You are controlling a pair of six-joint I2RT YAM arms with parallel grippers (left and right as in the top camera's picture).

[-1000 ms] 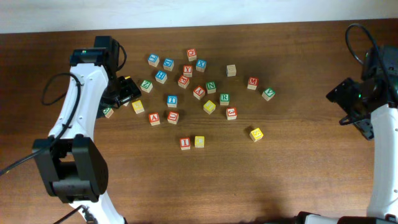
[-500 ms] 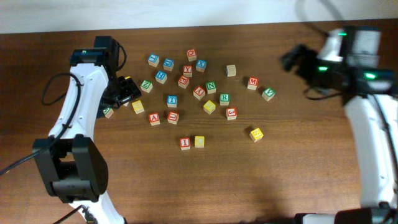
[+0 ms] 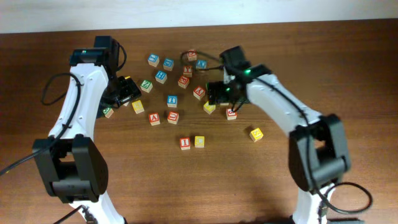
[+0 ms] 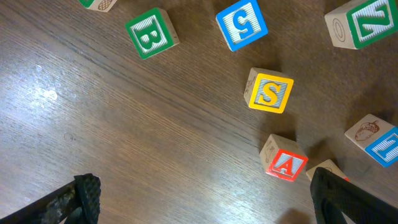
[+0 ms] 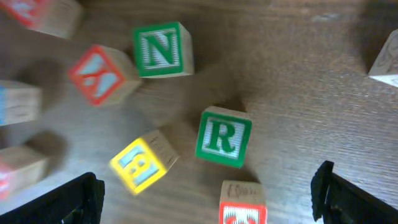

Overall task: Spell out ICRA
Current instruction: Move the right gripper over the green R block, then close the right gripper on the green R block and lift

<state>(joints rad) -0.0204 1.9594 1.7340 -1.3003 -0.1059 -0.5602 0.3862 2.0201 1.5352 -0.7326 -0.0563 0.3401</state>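
**Wooden cubes: half the word laid, R and A left to place**

Brown table (image 3: 323, 43) carries a scatter of lettered cubes on the far side and a short row nearer.

The left gripper (image 3: 126, 91) hangs over the left of the scatter, jaws spread wide with nothing between them. The right gripper (image 3: 221, 96) hangs over the middle of the scatter, equally wide and empty, and hides R from the overhead view.

In the near row, I (image 3: 185, 143) sits on the left with C (image 3: 199, 141) just to its right. The yellow face is too small to read, so calling it C is a judgement from colour and place.

R (image 5: 222, 137) lies in the scatter, centred in the right wrist view, with N (image 5: 163, 50) near it. A (image 4: 286, 165) lies just beside S (image 4: 270, 92), within the left wrist view.

By this reading two letters are placed and two remain. R looks like the next pick.
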